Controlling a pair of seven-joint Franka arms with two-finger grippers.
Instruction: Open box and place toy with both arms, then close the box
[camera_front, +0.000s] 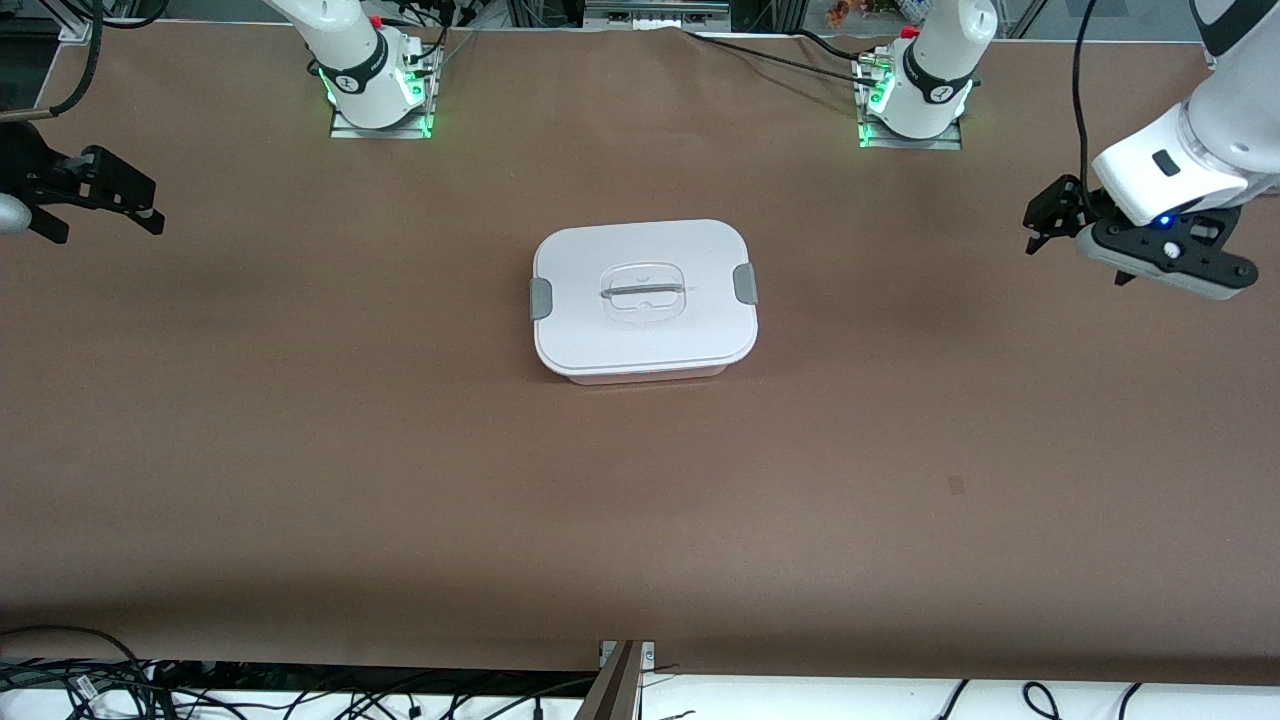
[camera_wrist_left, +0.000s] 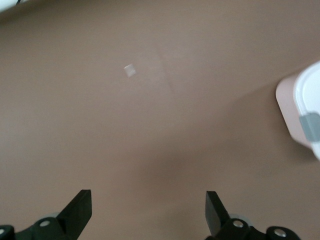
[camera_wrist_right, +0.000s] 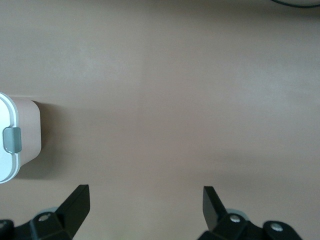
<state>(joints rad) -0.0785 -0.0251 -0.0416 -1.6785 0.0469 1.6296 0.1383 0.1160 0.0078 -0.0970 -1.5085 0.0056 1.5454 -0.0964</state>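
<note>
The box (camera_front: 642, 300) sits in the middle of the brown table with its white lid (camera_front: 600, 335) on. Grey clips (camera_front: 540, 298) (camera_front: 745, 284) sit at the lid's two ends and a recessed handle (camera_front: 645, 291) at its centre. The toy is out of view. My left gripper (camera_front: 1078, 258) hangs open over bare table toward the left arm's end, well apart from the box. In its wrist view the gripper (camera_wrist_left: 148, 200) is empty and the box (camera_wrist_left: 287, 107) shows at the edge. My right gripper (camera_front: 108, 222) hangs open and empty (camera_wrist_right: 145, 197) toward the right arm's end, with the box (camera_wrist_right: 30, 132) off to one side.
The two arm bases (camera_front: 375, 90) (camera_front: 915, 100) stand along the table's edge farthest from the front camera. A small dark mark (camera_front: 956, 485) lies on the table nearer the front camera than the box. Loose cables (camera_front: 90, 685) run past the near edge.
</note>
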